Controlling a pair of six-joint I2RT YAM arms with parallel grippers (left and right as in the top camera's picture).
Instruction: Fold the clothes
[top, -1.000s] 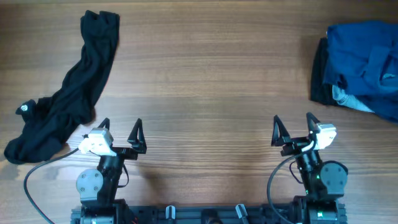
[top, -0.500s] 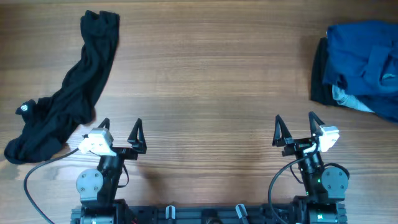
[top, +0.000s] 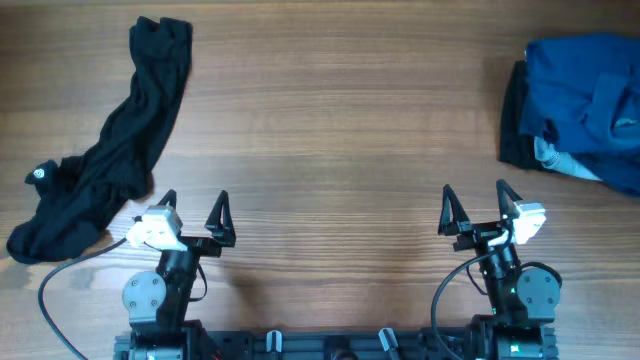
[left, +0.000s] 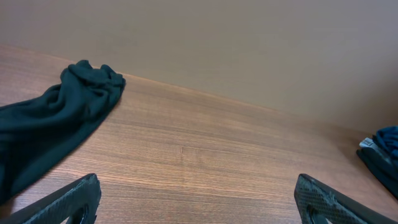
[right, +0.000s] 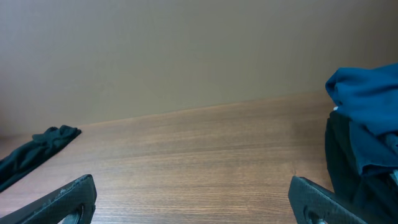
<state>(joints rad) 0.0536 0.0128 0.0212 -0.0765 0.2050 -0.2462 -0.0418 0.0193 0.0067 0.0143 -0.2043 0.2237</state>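
Observation:
A long black garment (top: 110, 150) lies crumpled on the left of the wooden table; it also shows in the left wrist view (left: 50, 118) and far off in the right wrist view (right: 37, 149). A pile of blue and dark clothes (top: 585, 110) sits at the right edge, seen too in the right wrist view (right: 367, 137) and the left wrist view (left: 382, 152). My left gripper (top: 193, 212) is open and empty near the front edge, just right of the black garment's lower end. My right gripper (top: 472, 208) is open and empty, in front of the blue pile.
The wooden table (top: 330, 130) stretches between the two garments. A plain beige wall (left: 217, 43) stands behind the table's far edge. A black cable (top: 55, 290) loops beside the left arm's base.
The right gripper shifted slightly to the right between one second ago and half a second ago. Nothing else moved.

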